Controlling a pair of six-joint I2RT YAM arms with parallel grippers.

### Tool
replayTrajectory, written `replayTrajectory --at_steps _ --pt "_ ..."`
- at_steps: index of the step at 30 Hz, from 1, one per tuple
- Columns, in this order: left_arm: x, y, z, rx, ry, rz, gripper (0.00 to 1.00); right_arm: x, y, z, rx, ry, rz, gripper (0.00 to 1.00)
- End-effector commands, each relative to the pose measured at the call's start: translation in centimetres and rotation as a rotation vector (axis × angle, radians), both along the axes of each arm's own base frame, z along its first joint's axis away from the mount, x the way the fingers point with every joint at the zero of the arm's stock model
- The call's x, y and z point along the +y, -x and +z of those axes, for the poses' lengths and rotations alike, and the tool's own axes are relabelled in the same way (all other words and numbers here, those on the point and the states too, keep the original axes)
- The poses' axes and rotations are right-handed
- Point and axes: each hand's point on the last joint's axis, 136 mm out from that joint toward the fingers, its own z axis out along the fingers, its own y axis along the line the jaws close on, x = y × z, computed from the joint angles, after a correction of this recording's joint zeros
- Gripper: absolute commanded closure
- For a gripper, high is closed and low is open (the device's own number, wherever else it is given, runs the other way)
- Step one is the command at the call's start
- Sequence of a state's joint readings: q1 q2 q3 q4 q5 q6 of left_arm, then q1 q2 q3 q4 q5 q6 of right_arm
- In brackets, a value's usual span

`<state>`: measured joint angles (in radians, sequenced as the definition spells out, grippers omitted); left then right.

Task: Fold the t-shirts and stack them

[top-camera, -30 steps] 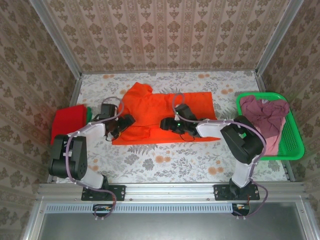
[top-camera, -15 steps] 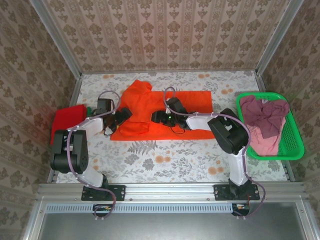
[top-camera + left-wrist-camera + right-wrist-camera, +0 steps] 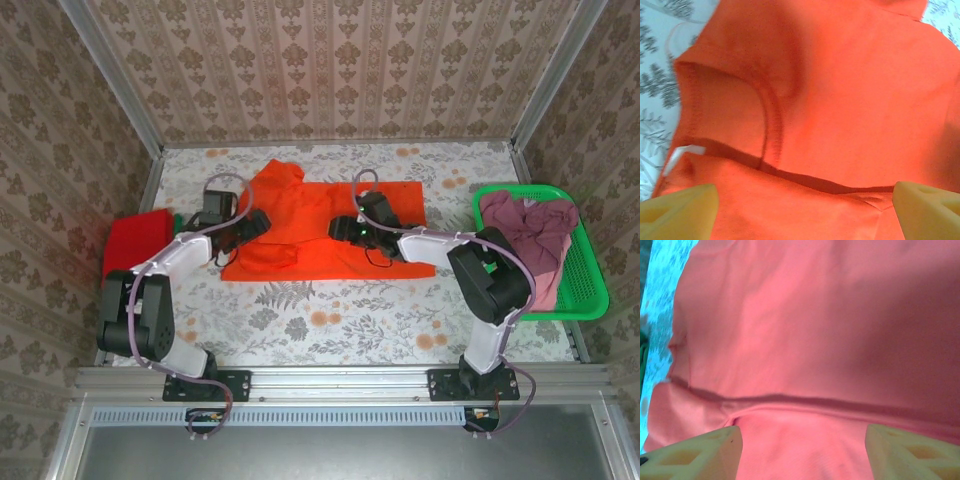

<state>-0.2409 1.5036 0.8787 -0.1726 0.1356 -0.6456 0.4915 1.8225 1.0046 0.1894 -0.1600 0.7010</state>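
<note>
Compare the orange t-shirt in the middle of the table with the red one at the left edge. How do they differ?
The orange t-shirt lies spread wide, a bunched part sticking out at the back; the red t-shirt is a compact block. The orange t-shirt covers far more table than the red. The left gripper and right gripper are over the orange one, neither at the red. Both are plain-coloured cloth.

A worktop covered in a pale floral print sits inside walls of patterned beige wallpaper, with a bright green plastic mesh basket at its right edge and a metal rail running along its near edge.
</note>
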Motion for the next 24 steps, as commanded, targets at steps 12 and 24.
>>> replayTrajectory --at_steps 12,24 --pt "-5.0 1.6 -6.2 0.139 0.140 -0.051 0.09 -9.3 4.1 -6.0 0.185 0.121 -0.160 0.33" --pt "-4.1 9.6 -7.1 0.223 0.052 -0.037 0.09 -11.2 10.5 -5.5 0.222 0.114 -0.164 0.32"
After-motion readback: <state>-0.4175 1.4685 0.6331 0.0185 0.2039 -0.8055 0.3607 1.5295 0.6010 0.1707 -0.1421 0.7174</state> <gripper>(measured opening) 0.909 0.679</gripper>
